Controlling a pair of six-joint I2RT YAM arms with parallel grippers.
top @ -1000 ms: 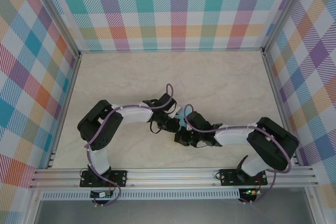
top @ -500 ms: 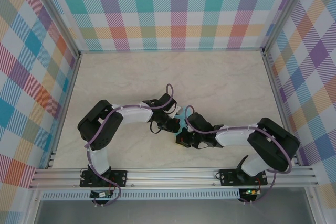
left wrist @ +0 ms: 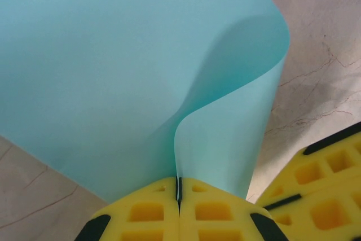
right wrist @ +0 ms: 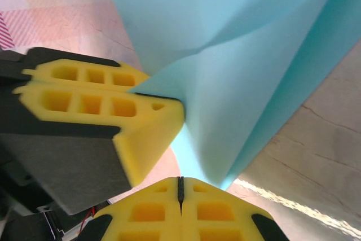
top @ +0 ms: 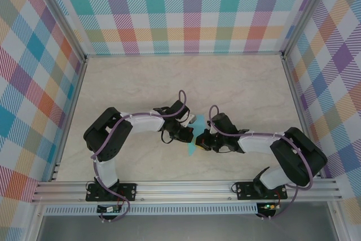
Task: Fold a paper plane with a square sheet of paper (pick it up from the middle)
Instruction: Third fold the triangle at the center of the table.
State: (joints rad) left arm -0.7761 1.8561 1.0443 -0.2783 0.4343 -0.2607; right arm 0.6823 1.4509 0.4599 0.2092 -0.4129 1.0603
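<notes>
Marbled tabletop [top: 242, 83] ringed by checked walls [top: 192, 9] has both arms meeting near its middle, with the square sheet of paper [left wrist: 113, 55] caught between them. At the left, the left gripper [left wrist: 179, 193] has its yellow fingertips pressed together on the sheet's edge, the teal paper rising toward twelve o'clock and curling over at two o'clock. Just to its right, the right gripper [right wrist: 180, 187] is likewise shut, sliding along the same sheet, which fans up toward one o'clock from its tips.

Both arms bent inward, L hand [left wrist: 179, 188] & R hand [right wrist: 180, 184] pinched shut, nearly tip-to-tip
</notes>
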